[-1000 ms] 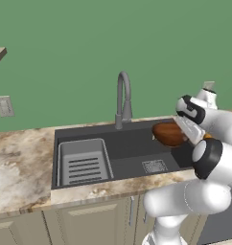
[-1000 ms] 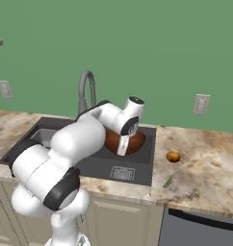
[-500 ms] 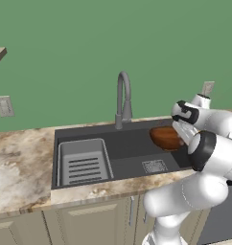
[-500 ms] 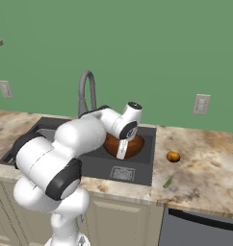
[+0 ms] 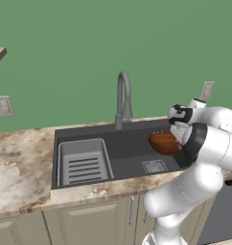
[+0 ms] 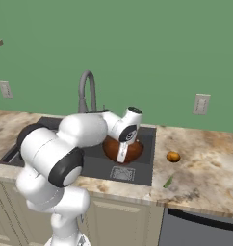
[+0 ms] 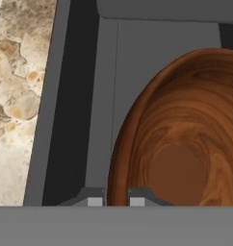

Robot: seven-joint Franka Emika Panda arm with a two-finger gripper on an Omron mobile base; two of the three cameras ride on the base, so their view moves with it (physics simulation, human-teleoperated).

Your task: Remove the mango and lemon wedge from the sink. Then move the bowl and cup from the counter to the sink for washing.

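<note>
Gripper [image 7: 114, 201] pinched narrowly on the rim of the bowl [image 7: 181, 139], one finger [image 7: 93, 198] outside the wall, the other inside. Bowl held over the right end of the sink [image 5: 132, 143], near its right wall. Mango [image 6: 173, 156] on the counter [image 6: 210, 163] just right of the sink's edge; lemon wedge [image 6: 168, 181] nearer the counter's front edge.
</note>
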